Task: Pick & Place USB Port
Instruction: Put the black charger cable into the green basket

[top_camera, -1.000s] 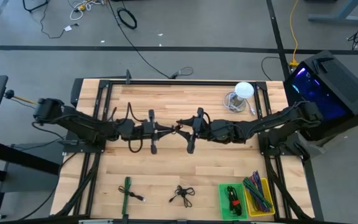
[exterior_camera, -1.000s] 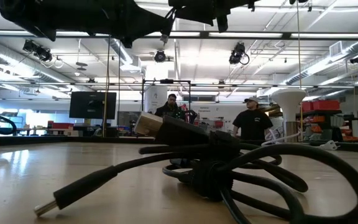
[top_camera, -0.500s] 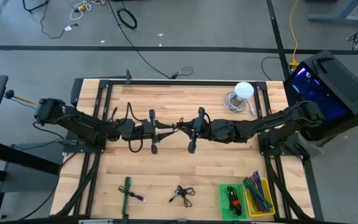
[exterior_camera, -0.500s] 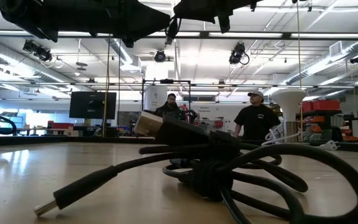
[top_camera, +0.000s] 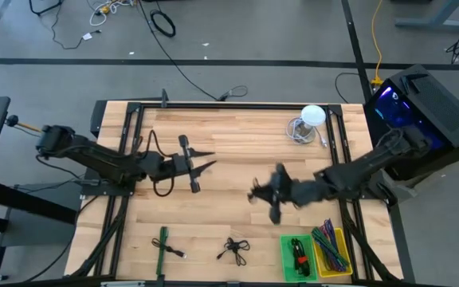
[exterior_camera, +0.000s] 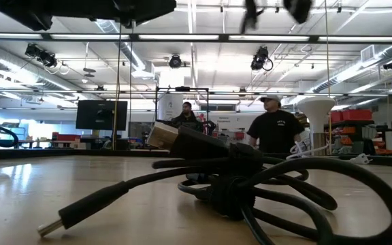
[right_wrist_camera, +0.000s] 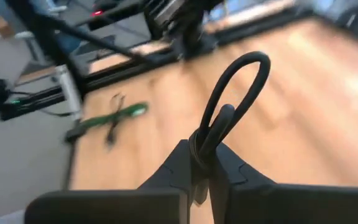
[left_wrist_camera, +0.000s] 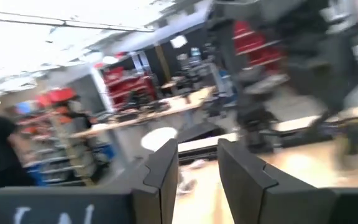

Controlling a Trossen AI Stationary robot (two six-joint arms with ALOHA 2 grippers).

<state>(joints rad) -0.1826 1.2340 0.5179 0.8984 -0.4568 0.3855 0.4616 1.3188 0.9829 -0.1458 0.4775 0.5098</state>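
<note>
Wooden planks cover the table, ringed by a dark frame, with grey floor around it. Above its middle-right, the right gripper is clenched on a looped black cable, the loop standing up out of its fingertips. Ahead of that gripper, toward the near edge, sit a green bin and a yellow bin holding other cables. The left gripper hangs over the table's left-middle, its fingers parted with nothing between them. A second black cable and a green strip lie loose near the front edge. The hold looks thin: only a pinch on a springy loop, so a fast swing could let it slip out, or the loose end could catch a bin rim.
</note>
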